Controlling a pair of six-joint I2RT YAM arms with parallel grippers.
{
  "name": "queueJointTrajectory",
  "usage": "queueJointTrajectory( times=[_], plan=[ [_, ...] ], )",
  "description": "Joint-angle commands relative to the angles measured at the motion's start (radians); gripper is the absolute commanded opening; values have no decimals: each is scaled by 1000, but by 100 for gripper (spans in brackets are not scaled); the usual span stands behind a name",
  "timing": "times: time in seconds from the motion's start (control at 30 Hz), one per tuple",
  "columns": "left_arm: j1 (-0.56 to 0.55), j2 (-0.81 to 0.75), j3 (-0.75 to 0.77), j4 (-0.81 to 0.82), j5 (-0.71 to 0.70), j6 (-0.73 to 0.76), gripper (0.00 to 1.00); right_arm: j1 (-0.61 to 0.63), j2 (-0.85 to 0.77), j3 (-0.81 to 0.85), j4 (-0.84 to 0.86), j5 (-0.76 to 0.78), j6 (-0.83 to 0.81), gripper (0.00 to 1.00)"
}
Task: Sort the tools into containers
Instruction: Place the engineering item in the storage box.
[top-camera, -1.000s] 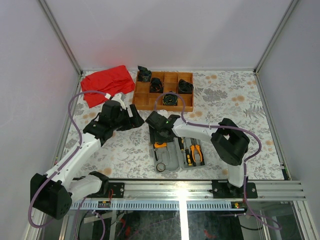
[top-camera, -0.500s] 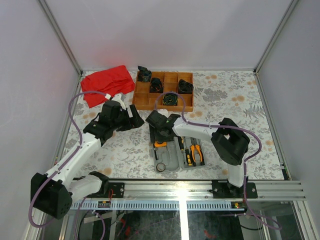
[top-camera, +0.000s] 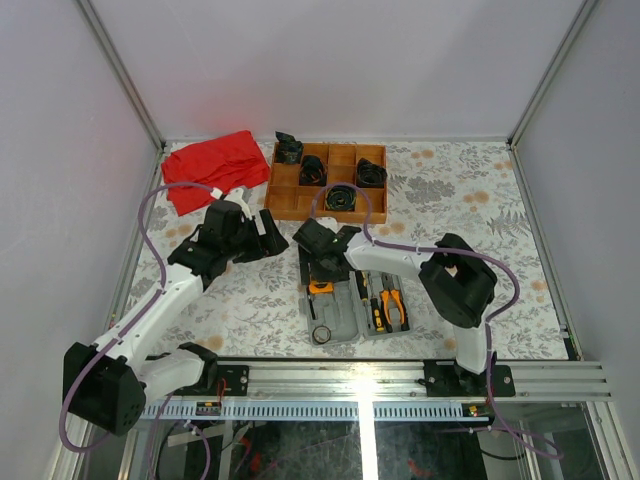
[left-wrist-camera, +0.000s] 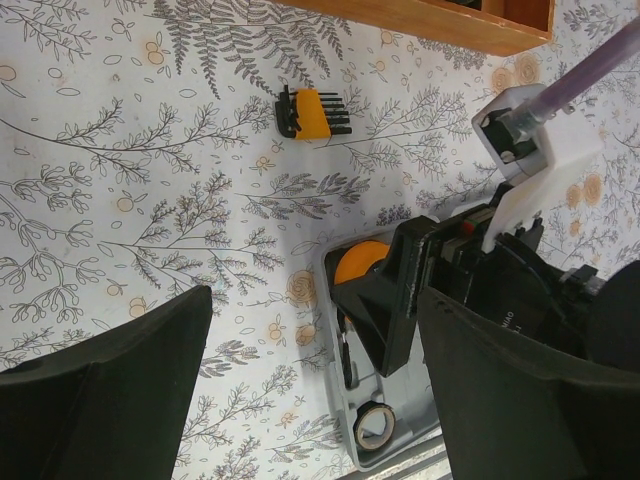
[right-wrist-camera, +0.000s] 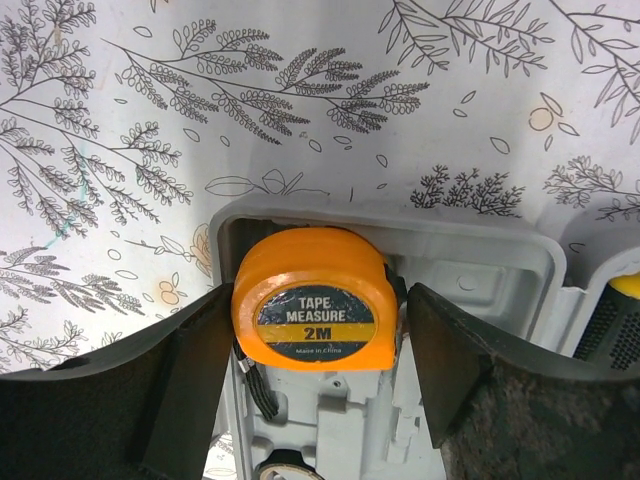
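Tool: round orange plastic tape measure (right-wrist-camera: 312, 300), seated in corner recess of flat grey plastic case (right-wrist-camera: 480, 270).
Handling: judged rigid, smooth, light; best gripped across rim.
Right gripper (right-wrist-camera: 318, 325): fingers spread astride it.
Left gripper (left-wrist-camera: 315, 350): fingers spread, empty.

Bright even light, soft shadows, pics sharp

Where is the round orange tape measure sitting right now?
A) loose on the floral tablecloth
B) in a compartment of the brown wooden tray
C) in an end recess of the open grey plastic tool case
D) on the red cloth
C: the right wrist view shows the round orange tape measure seated in an end recess of the grey plastic tool case, label up.
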Motion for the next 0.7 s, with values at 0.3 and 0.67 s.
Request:
queueJointTrajectory(
  times=[0.3,0.67],
  plan=[
    [13,2,-12,15,31,-1,82,-8,-72,6,-17,11,-28,76],
    [19,-28,-47,33,73,-54,81,-13,-280,-135,116,58,-91,75]
  ],
)
